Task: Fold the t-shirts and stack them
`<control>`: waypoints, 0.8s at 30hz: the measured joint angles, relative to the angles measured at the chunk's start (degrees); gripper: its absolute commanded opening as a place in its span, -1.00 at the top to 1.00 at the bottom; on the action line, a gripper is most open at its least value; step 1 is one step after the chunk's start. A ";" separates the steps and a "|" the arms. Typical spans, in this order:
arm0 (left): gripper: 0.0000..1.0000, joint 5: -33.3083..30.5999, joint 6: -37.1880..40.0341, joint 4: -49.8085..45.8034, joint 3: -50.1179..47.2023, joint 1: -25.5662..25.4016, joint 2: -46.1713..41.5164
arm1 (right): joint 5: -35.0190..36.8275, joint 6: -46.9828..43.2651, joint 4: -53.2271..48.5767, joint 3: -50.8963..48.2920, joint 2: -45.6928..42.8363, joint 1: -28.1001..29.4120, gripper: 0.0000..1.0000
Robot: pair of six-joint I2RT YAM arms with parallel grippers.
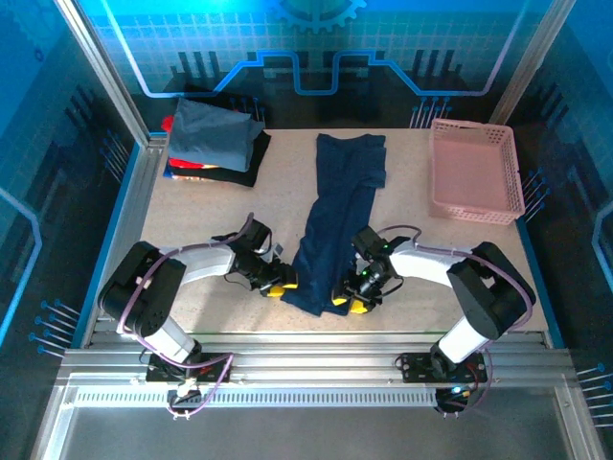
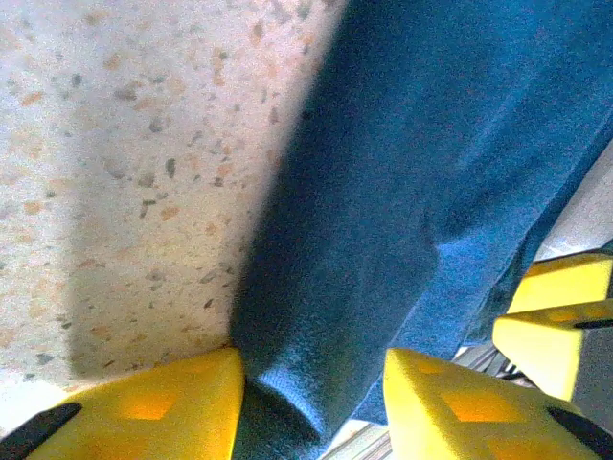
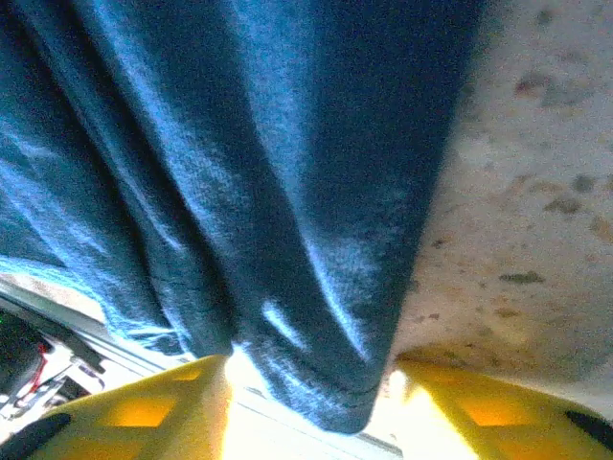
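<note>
Navy tee (image 1: pixel 337 216) is lying in the middle of the table (image 1: pixel 192 240) as one long narrow strip, with the stack (image 1: pixel 213 144) of done ones off in the far left corner. Left gripper (image 1: pixel 278 285) and right gripper (image 1: pixel 351 304) each straddle a near-end corner, jaws partway open with cloth bunched between them, but I can't tell if either really has a bite. Looks like the crosswise fold to me, so next it needs a firm pinch on both corners, then both lifting together toward the far end.
</note>
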 measured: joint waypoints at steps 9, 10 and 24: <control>0.98 0.26 0.39 -1.62 -1.88 -2.14 -1.33 | 2.49 -0.83 -3.43 0.48 -1.62 0.72 1.00; 0.99 0.13 0.24 -2.27 -1.88 -2.82 -2.01 | 2.49 -0.85 -4.00 0.44 -2.36 0.72 1.00; 1.00 -3.28 -4.72 -9.60 1.31 -7.52 -9.79 | 3.54 -0.98 -14.80 -1.09 -14.93 0.26 1.00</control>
